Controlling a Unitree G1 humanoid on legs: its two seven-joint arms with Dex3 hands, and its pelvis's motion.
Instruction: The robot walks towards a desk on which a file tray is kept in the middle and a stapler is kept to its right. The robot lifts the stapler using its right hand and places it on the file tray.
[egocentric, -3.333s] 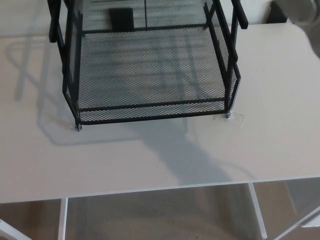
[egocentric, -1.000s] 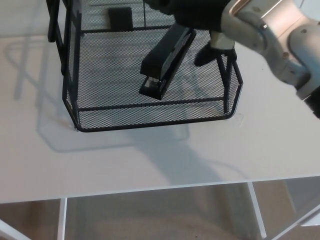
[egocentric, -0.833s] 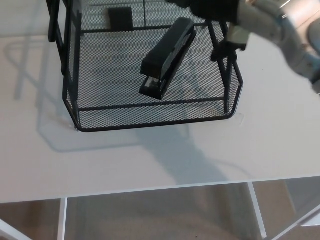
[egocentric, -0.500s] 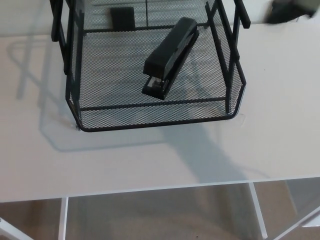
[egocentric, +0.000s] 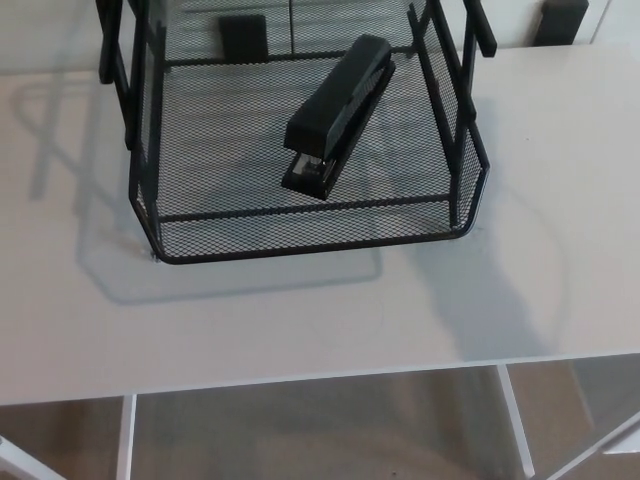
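The stapler is laid diagonally on the mesh floor of the file tray, toward the far edge of the bench; the fingers' state cannot be told, neither hand being shown

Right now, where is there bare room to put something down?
The desk is bare in front of the file tray and on both sides of it. Inside the tray the stapler lies diagonally right of centre; the mesh left of it is free.

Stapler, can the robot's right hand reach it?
Probably yes: the stapler lies uncovered in the tray, open from above. Only the tray's right side rails stand near it. The hand itself is out of view.
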